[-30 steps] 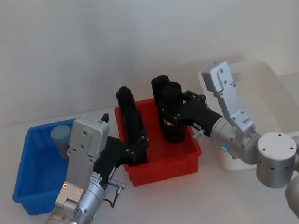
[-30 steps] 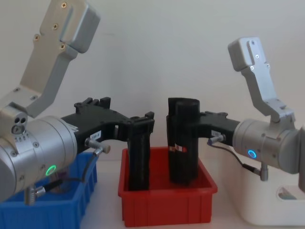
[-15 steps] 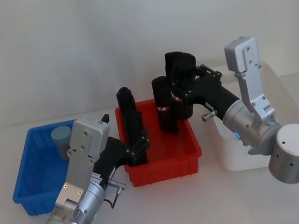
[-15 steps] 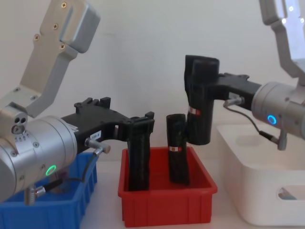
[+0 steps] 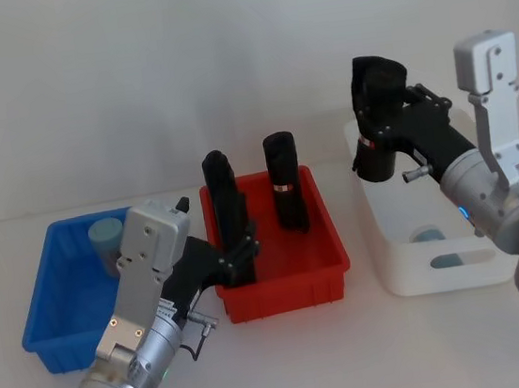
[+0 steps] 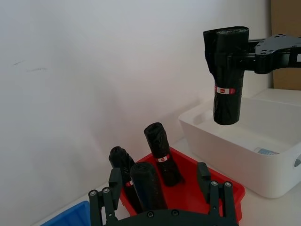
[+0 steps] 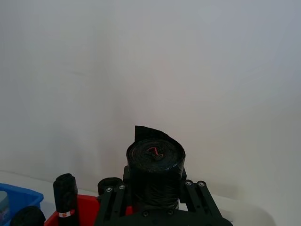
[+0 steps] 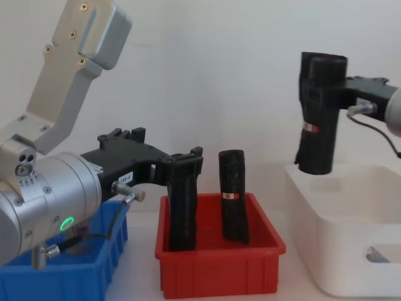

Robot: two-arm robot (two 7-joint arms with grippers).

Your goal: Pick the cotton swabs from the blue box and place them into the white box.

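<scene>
Left gripper (image 8: 185, 164) low over the red bin (image 5: 284, 281), fingers (image 5: 245, 249) open around an upright black roll (image 8: 182, 210) that stands in the bin's left part. A second black roll (image 5: 288, 193) stands upright and free toward the bin's back.

Blue box (image 5: 56, 309) to the left of the red bin on the white desk (image 5: 289, 361). One cotton swab jar (image 5: 106, 242), pale blue lid up, sits in its far corner, beside the left arm and well apart from both sets of fingers.

Right gripper (image 8: 326, 94) raised above the white box (image 8: 338, 251), fingers closed around a third black roll (image 5: 375, 118), held upright with its lower end clear above the box's left part. Inside the white box, pale blue lids of cotton swabs (image 5: 426, 235) lie on the floor.
</scene>
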